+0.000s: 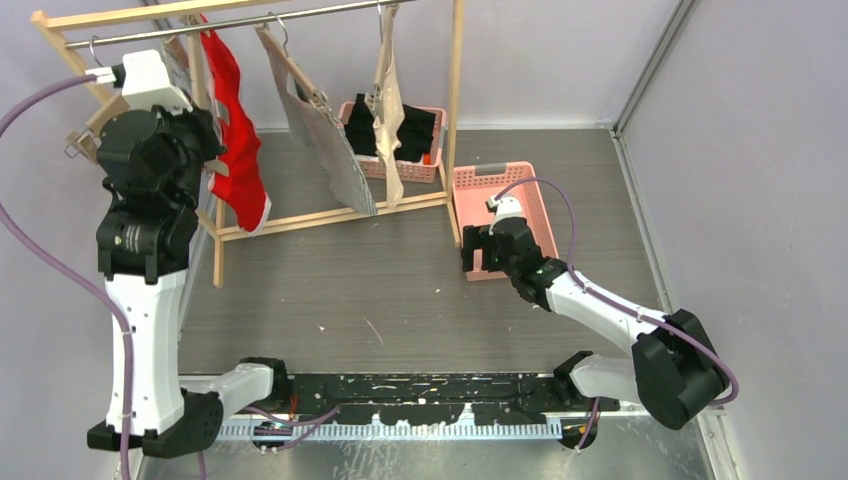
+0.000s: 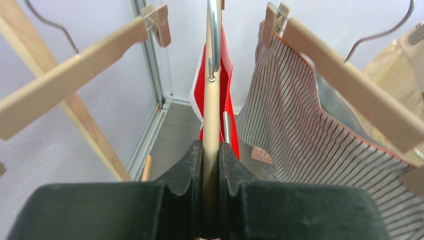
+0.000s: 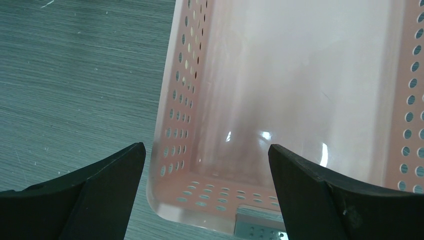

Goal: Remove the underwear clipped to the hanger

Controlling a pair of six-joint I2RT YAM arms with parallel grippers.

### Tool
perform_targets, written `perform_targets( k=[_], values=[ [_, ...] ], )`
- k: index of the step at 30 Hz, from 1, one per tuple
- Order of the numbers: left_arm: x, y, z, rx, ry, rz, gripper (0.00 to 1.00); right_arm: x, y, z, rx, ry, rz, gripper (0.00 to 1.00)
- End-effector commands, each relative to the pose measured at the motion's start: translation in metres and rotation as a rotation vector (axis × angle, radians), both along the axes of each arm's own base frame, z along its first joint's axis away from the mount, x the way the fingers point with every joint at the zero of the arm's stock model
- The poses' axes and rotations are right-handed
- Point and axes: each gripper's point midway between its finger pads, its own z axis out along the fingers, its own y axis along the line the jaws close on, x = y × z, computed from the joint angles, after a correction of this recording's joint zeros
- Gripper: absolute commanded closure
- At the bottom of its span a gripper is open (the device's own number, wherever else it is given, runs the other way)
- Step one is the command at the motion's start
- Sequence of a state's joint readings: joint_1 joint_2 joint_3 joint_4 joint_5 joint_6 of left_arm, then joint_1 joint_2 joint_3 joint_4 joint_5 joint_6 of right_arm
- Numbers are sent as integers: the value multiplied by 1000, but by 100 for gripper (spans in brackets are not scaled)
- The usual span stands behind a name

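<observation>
Three underwear pieces hang from clip hangers on a wooden rack: the red one [image 1: 237, 150], the grey-striped one [image 1: 330, 150] and the beige one [image 1: 388, 110]. My left gripper [image 1: 200, 150] is raised at the rack and shut on the wooden bar of the red piece's hanger [image 2: 212, 115]. In the left wrist view the bar runs between my fingers [image 2: 212, 150], with the red cloth [image 2: 228, 85] behind it, the striped piece [image 2: 295, 130] to the right and the beige piece [image 2: 395, 65] at far right. My right gripper [image 1: 482, 250] is open and empty above the near corner of an empty pink basket [image 3: 182, 100].
The rack's metal rail [image 1: 250, 25] and wooden posts [image 1: 456, 100] stand at the back left. An empty wooden clip hanger [image 2: 75, 70] hangs left of the red piece. A second pink basket [image 1: 410, 172] behind the rack holds black folded clothes [image 1: 415, 130]. Grey walls enclose the table.
</observation>
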State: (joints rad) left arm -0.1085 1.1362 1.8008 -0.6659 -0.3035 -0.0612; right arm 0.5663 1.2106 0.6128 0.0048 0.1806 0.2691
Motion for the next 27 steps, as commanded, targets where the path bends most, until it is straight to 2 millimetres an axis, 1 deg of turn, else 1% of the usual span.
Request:
perform_targets(
  k=[1,7,10,14,15,16,18,22,24,25,27],
  values=[
    [-25,5,3,-4,-51,7,100,9,9,31,63,-89,4,0],
    [-38,7,-41,9,56,13,100,7,8,43,76,-108,7,0],
    [-48,0,-64,13,102,-35,100,7,7,50,78,-126,6,0],
    [-76,-20,-96,-30,128,-154,100,10,8,67,94,-160,3,0],
    [-82,-26,-111,-45,154,-187,100,12,10,72,104,-167,5,0],
    [-91,-31,-123,-58,171,-217,100,13,12,78,119,-175,10,0],
    [-108,-38,-152,-71,242,-265,100,16,20,87,148,-182,32,0],
    [-140,-54,-191,-81,337,-373,100,20,37,99,195,-192,88,0],
    [-154,-66,-204,-93,368,-449,100,23,43,104,208,-199,110,0],
    [-159,-72,-207,-98,362,-485,100,23,47,107,213,-205,127,0],
    [-171,-81,-201,-100,333,-550,100,25,57,110,222,-204,174,0]
  ],
)
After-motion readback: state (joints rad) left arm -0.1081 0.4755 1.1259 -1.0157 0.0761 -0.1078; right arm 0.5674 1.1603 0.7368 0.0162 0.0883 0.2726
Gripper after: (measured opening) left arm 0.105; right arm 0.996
